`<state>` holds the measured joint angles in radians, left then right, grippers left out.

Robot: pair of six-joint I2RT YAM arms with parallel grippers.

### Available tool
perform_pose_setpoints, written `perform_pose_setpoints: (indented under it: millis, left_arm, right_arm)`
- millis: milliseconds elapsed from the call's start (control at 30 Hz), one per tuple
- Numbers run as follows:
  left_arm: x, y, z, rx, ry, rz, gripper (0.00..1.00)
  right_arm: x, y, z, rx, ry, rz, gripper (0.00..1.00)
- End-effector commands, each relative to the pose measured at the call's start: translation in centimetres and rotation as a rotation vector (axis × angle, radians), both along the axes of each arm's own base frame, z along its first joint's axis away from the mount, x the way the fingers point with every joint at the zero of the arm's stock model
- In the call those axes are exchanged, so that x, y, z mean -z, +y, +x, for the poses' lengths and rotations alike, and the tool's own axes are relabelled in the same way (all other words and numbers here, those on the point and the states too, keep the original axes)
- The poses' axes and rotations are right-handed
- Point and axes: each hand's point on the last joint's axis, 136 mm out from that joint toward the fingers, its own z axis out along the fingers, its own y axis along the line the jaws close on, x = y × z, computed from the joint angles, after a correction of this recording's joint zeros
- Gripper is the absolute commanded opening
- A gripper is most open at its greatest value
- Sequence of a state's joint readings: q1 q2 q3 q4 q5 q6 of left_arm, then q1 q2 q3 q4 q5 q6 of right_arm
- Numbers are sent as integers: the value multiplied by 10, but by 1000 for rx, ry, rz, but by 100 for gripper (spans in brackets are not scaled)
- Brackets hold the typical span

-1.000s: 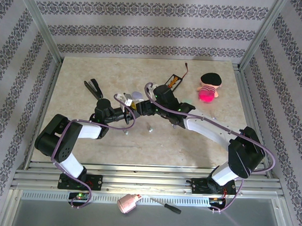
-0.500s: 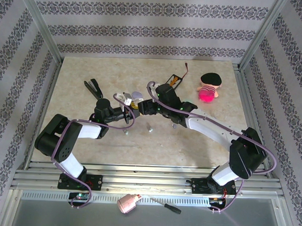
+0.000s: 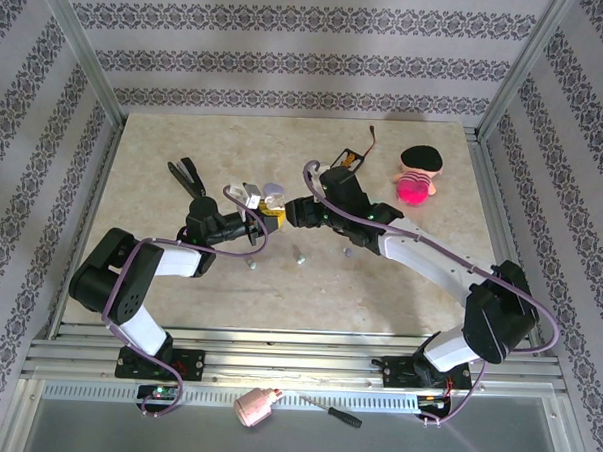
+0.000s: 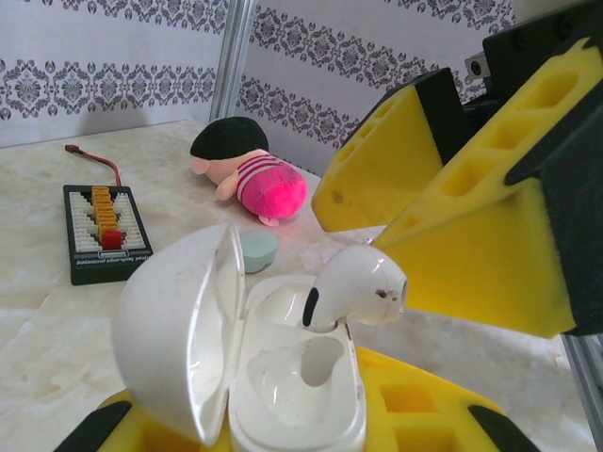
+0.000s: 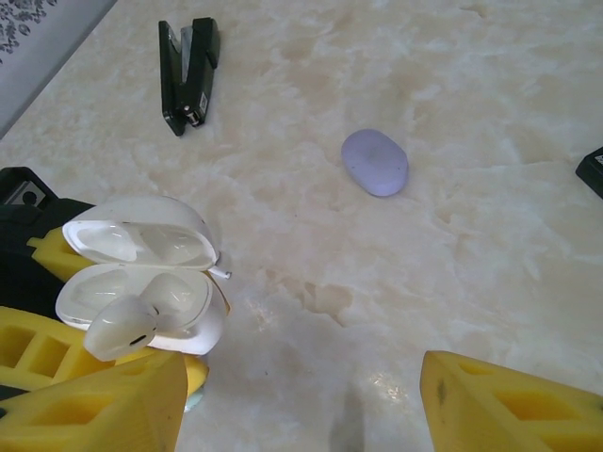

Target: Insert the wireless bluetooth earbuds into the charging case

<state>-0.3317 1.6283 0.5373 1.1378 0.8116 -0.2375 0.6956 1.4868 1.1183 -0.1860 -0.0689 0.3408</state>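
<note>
left wrist: left tool (image 4: 287, 428) clamps the lid-up charging case (image 4: 179, 330), one earbud (image 4: 363, 287) half-seated; right tool (image 5: 303, 377) spread.

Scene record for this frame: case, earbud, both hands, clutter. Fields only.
charging case: white, lid open, gripped by the left hand
earbud: white, tilted at the case's opening, not seated
left hand: shut on the charging case
right hand: open, one yellow finger right beside the earbud
clutter: lavender oval case closed; black stapler; plush doll lying on its side
task status: earbud not yet fully in
</note>
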Motion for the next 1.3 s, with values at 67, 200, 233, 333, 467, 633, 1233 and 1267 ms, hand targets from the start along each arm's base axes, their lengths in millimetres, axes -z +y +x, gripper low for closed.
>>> perform_pose_setpoints:
  millis: [67,200,233,333,467,633,1233,1267]
  left_arm:
    - [-10,3,2,5,-44,-19,0]
    - [-8,3,2,5,-43,-15,0]
    - [-8,2,2,7,-44,-14,0]
    - [-9,2,2,8,-47,-15,0]
    - [-11,3,1,9,-52,-18,0]
    - [-9,3,1,8,-50,-14,0]
    - [-12,5,1,4,-68,-20,0]
    - [-10,6,2,-2,-68,-16,0]
  right_arm:
    - [-29,1,-10,-50,-71,87,67]
    - [-39,13,-20,-125,-89,135,72]
    - [-37,17,-21,-138,-81,130,75]
    - [-30,26,-20,-154,-62,108,79]
    - [-19,28,-12,-120,-40,79,78]
    - [-3,20,0,-49,40,62,74]
    - [-5,-8,9,34,26,73,72]
    - [-7,-9,8,33,12,76,73]
